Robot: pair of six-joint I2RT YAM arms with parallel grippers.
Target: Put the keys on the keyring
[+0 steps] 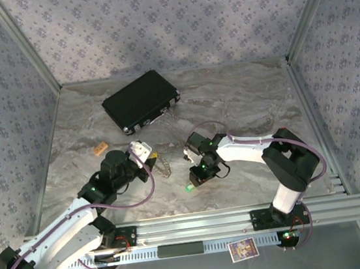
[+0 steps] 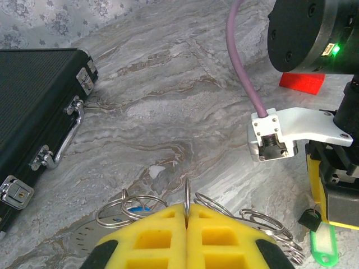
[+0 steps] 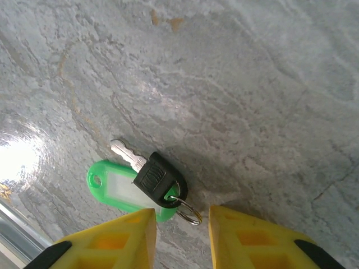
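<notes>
The keyring [image 2: 84,240] is a flat grey plate with several wire loops [image 2: 132,204] hanging above the marble from my left gripper [image 2: 187,208]. That gripper is shut on one thin loop, which stands upright between the yellow fingertips. A bit of blue [image 2: 138,209] shows beneath the loops. The green-tagged key [image 3: 120,188] with a black head [image 3: 157,178] lies flat on the table. My right gripper [image 3: 182,224] is open just above it, and the key's small split ring [image 3: 189,211] sits between the two fingertips. From above, the left gripper [image 1: 151,154] and the right gripper [image 1: 196,182] are close together.
A black rectangular case [image 1: 141,101] lies at the back left, its handle [image 2: 70,131] facing the grippers. A small tan piece [image 1: 101,147] rests left of the left arm. A red block [image 2: 303,82] lies beyond the right wrist. Metal rails [image 1: 198,227] edge the near side.
</notes>
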